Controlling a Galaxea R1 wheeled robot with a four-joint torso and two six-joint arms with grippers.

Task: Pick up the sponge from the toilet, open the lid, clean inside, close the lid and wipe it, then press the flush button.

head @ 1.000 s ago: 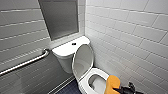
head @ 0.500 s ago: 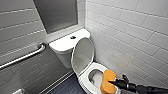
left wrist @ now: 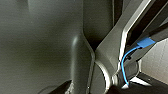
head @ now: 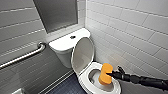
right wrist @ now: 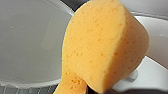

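The white toilet (head: pixel 63 47) stands in the corner with its lid (head: pixel 83 53) raised and leaning back against the tank. The small dark flush button (head: pixel 72 37) sits in the middle of the tank top. My right gripper (head: pixel 110 74) reaches in from the right and is shut on the orange sponge (head: pixel 105 73), which hangs upright over the bowl, just above the seat (head: pixel 85 81). In the right wrist view the sponge (right wrist: pixel 100 47) looms large in front of the toilet's white seat (right wrist: pixel 155 72). Whether the sponge touches the bowl I cannot tell.
A tiled wall (head: pixel 130 30) runs close along the toilet's right side. A metal grab bar (head: pixel 25 56) is fixed to the left wall. A dark panel (head: pixel 56 13) sits above the tank, and dark floor (head: pixel 67 86) lies left of the bowl.
My right gripper has carried the sponge leftward from the seat's right rim to over the bowl. The lid has stayed up.
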